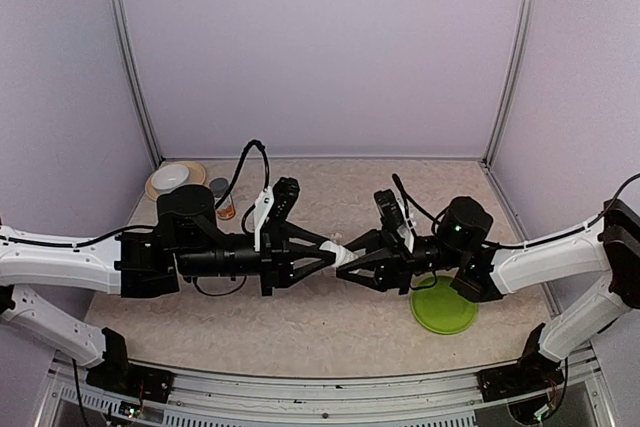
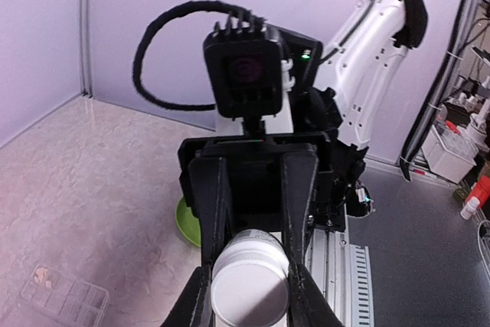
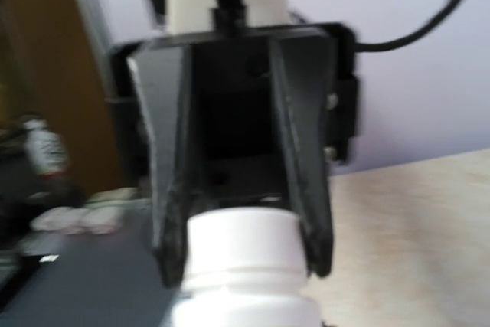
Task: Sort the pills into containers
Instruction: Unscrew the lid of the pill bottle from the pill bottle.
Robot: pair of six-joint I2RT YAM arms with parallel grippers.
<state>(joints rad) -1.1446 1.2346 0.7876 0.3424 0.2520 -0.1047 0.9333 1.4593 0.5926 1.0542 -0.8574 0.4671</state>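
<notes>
Over the table (image 1: 330, 187) both arms stretch level, left tool (image 1: 329, 257) and right tool (image 1: 354, 260) clamped on one white bottle (image 2: 250, 285)

Readable text: none in any view | small white bottle (image 2: 250, 285), centre: plain white, nothing legible | orange-labelled bottle (image 1: 225, 210), far left: label too small to read | clear compartment box (image 2: 65, 304), near left: no legible marking | bottles off the table (image 2: 468, 206), right: labels blurred

flat clear divided box (image 2: 67, 302), pale pills (image 2: 42, 272) in one cell
</notes>
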